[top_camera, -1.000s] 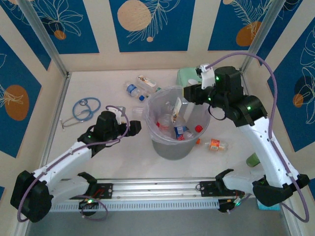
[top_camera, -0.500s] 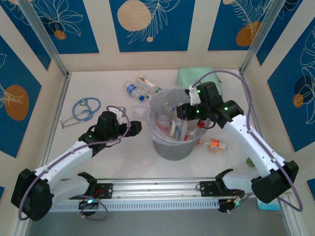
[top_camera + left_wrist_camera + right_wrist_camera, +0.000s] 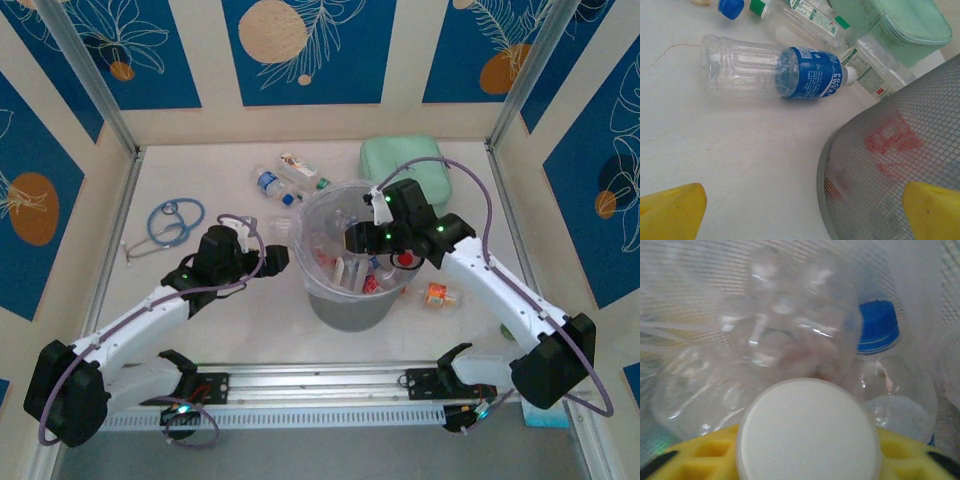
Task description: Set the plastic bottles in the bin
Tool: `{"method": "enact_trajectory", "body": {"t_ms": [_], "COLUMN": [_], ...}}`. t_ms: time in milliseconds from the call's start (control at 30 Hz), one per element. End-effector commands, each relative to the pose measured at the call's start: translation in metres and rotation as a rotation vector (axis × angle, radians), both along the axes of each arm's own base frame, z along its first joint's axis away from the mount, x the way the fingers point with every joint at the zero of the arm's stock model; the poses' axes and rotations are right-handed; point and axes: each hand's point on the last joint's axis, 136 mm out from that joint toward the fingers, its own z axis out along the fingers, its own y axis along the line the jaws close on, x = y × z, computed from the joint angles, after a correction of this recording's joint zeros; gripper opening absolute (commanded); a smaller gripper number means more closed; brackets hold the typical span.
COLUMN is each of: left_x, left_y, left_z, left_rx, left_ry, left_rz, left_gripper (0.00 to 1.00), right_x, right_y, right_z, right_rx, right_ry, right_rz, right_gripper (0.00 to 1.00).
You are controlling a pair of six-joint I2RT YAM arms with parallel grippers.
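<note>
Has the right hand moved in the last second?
Yes. The right hand has gone from above the far rim of the bin, by the green pouch, down inside it.

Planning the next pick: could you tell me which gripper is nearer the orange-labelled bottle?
Right. The right gripper is inside the bin, just left of the orange-labelled bottle; the left gripper sits outside the bin's opposite side.

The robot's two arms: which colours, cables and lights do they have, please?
The left arm and right arm have white links, black joints and small green lights. A purple cable loops along each. The gripper fingers are yellow.
</note>
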Motion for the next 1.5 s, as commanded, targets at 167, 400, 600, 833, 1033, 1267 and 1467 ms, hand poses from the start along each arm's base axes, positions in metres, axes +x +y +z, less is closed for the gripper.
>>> {"method": "enact_trajectory", "body": {"t_ms": [167, 400, 600, 833, 1033, 1267, 1467], "left_x": [0.000, 0.002, 0.003, 0.008, 0.011, 0.014, 0.018], "left_y": [0.000, -0.003, -0.002, -0.006, -0.009, -0.007, -0.008], "left_z": [0.000, 0.000, -0.004, -0.001, -0.004, -0.002, -0.002], "left_rx": [-0.020, -0.029, -0.026, -0.025, -0.036, -0.047, -0.072], "left_ry": [0.000, 0.004, 0.013, 0.011, 0.015, 0.022, 0.031], "left_rz": [0.000, -0.006, 0.001, -0.012, -0.014, -0.029, -0.036], "left_gripper": [1.00, 1.00, 1.00, 1.00, 1.00, 1.00, 1.00], "right_x": [-0.007, 0.003, 0.001, 0.001, 0.020, 0.005, -0.011], "right_y": [-0.017, -0.010, -0.001, 0.005, -0.092, -0.242, -0.283], "right_z": [0.071, 0.043, 0.003, 0.076, 0.129, 0.108, 0.036], "right_rx": [-0.075, -0.103, -0.136, -0.035, -0.164, -0.150, 0.125], "right_ry": [-0.138, -0.060, 0.045, -0.127, -0.230, -0.098, 0.175], "right_rz": [0.060, 0.052, 0.061, 0.049, -0.349, -0.945, -1.264], "right_gripper": [0.74, 0.43, 0.31, 0.37, 0.73, 0.99, 0.99]}}
